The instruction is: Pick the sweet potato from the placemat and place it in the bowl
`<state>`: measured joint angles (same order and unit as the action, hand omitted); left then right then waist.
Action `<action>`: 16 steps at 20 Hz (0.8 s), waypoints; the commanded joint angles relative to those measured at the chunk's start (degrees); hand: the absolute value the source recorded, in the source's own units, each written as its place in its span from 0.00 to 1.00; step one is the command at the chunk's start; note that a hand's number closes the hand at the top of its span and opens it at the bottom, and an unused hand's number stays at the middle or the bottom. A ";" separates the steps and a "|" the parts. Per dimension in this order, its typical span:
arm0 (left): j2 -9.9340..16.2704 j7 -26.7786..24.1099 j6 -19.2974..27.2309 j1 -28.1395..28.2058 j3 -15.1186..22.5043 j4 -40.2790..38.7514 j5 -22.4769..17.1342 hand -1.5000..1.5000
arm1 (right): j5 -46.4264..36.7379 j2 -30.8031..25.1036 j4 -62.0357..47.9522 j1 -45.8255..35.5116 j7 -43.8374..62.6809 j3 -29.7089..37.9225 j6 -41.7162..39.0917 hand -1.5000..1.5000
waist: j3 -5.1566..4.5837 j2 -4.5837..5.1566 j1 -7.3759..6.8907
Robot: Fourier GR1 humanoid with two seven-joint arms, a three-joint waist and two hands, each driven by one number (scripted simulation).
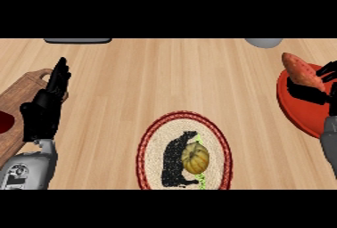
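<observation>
Sweet potato (301, 69) slants over the red bowl (294, 107), right hand's (316, 89) fingers (327, 70) curled around it. Only release remains, I judge. Left hand (45, 107) rests far off, fingers straight together.

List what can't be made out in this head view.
- Red bowl: cut off by the right edge; the right hand and sweet potato cover its inside.
- Grey object and dark flat object: cut by the top band, unidentifiable.
- Dark red item on the wooden board: cut by the left edge.
- Placemat: near rim cut off at the bottom.
</observation>
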<state>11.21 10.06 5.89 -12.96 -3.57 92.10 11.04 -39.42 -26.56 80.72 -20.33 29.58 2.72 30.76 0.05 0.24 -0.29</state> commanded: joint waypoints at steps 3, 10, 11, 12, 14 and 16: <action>0.16 -0.71 -0.91 -1.12 -0.37 -1.33 -0.55 0.50 | -1.47 -5.81 -18.52 -3.52 -8.88 5.58 2.62 1.00 | 0.02 0.23 -0.64; -1.59 -2.66 -0.11 0.28 1.29 -2.01 0.97 0.50 | 2.12 -8.49 -44.23 -13.12 -23.77 11.92 7.51 1.00 | 0.10 0.51 -1.52; -0.31 -0.22 -1.30 -1.49 -0.30 -0.22 -0.85 0.50 | 7.21 -6.02 -43.98 -10.61 -28.56 13.79 7.48 1.00 | 0.16 0.44 -1.34; -1.37 -0.36 -0.62 -1.29 1.51 -0.98 0.79 0.50 | 6.95 -5.07 -46.95 -13.37 -26.64 14.54 7.91 1.00 | 0.18 0.60 -1.73; -1.59 -1.01 0.18 -2.45 0.06 -2.80 0.19 0.50 | 10.93 -6.80 -49.34 -13.52 -30.26 16.52 1.48 0.00 | 0.17 0.61 -1.35; -1.47 -3.40 -0.26 1.40 0.73 -0.46 0.33 0.50 | 14.19 -8.06 -51.98 -14.12 -35.46 19.30 -1.24 0.00 | 0.32 0.88 -2.57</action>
<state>10.24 8.88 5.19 -13.79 -3.11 91.04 11.05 -30.74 -33.45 35.00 -32.80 1.39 17.86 33.79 0.25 0.85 -2.02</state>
